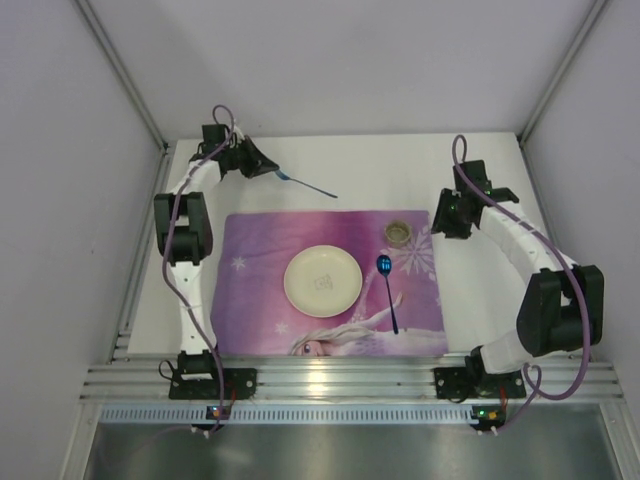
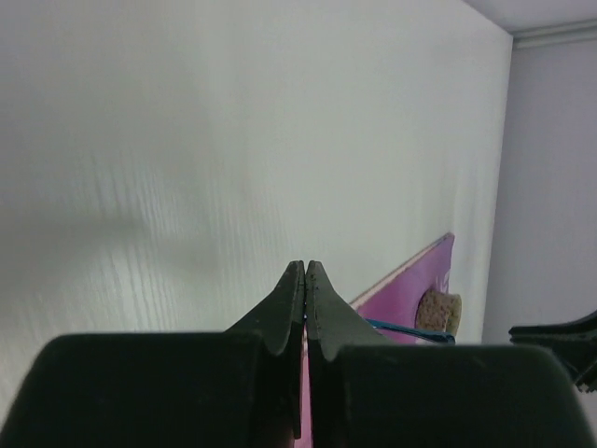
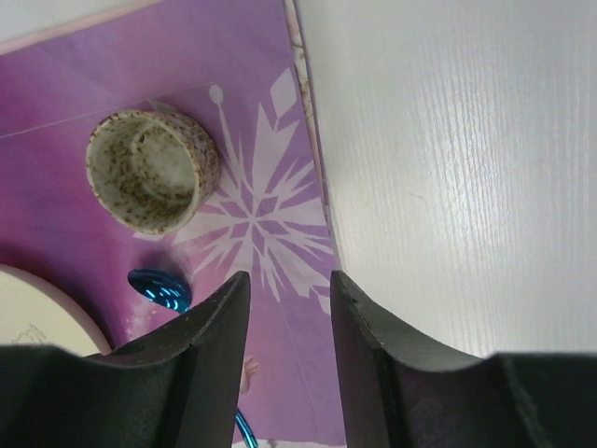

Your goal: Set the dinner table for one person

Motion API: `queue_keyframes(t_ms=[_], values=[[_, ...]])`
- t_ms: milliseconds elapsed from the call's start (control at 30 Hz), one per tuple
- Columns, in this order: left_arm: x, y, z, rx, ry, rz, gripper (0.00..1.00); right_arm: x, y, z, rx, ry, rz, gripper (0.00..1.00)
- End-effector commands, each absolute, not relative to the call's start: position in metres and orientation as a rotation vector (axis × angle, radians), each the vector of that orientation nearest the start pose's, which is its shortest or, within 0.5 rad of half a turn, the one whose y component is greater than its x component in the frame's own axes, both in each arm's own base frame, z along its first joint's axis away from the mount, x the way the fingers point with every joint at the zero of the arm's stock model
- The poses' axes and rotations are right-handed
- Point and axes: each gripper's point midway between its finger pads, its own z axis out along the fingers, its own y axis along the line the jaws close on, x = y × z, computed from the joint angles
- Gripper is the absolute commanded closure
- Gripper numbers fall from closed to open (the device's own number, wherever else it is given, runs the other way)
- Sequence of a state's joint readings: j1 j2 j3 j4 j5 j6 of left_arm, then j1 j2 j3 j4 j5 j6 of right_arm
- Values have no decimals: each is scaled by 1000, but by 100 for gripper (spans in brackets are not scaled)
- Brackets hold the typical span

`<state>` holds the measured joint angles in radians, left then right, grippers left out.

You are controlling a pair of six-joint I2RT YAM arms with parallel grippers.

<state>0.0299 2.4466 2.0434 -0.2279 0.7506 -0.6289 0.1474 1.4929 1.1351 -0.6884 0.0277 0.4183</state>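
Note:
The white dinner table (image 1: 400,170) carries a purple snowflake mat (image 1: 260,250) with a cream plate (image 1: 322,281) in its middle. A blue spoon (image 1: 388,290) lies right of the plate, and a small speckled cup (image 1: 400,233) stands at the mat's far right corner. My left gripper (image 1: 262,165) is shut on a thin blue utensil (image 1: 312,186), held above the table behind the mat. In the left wrist view the jaws (image 2: 306,268) are pressed together on it. My right gripper (image 3: 289,285) is open and empty over the mat's right edge, near the cup (image 3: 149,173) and the spoon (image 3: 157,287).
Grey walls enclose the table on the left, back and right. A ribbed aluminium rail (image 1: 340,380) runs along the near edge by the arm bases. Bare tabletop (image 3: 448,140) lies right of the mat.

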Motion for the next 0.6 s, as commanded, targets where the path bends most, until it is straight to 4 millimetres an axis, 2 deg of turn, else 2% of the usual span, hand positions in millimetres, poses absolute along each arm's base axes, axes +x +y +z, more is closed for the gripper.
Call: queue_keyframes(t_ms=[0, 67, 100, 167, 200, 300, 333, 400, 433, 500, 533, 567], values=[[567, -132, 154, -106, 2192, -1207, 100, 351, 61, 139, 338, 2535, 189, 60], [548, -136, 161, -68, 2194, -1261, 100, 351, 63, 140, 326, 2542, 195, 61], [529, -137, 167, -66, 2217, -1264, 100, 351, 63, 140, 319, 2540, 196, 61], [513, -133, 169, -20, 2234, -1197, 100, 347, 63, 138, 320, 2544, 195, 62], [501, -128, 175, -10, 2249, -1144, 100, 347, 62, 138, 322, 2539, 195, 62], [469, -116, 156, 16, 2373, -1022, 100, 337, 71, 131, 305, 2564, 261, 63], [462, -108, 161, 55, 2375, -932, 100, 335, 73, 128, 300, 2575, 274, 64], [443, -101, 148, 64, 2435, -865, 100, 330, 78, 122, 301, 2598, 307, 65], [434, -93, 150, 104, 2453, -775, 100, 326, 81, 118, 303, 2611, 324, 66], [423, -84, 145, 137, 2478, -679, 100, 324, 84, 114, 298, 2616, 335, 66], [418, -80, 156, 179, 2448, -626, 100, 323, 85, 112, 299, 2619, 338, 66], [420, -72, 159, 167, 2427, -537, 100, 322, 86, 110, 300, 2625, 341, 66]])
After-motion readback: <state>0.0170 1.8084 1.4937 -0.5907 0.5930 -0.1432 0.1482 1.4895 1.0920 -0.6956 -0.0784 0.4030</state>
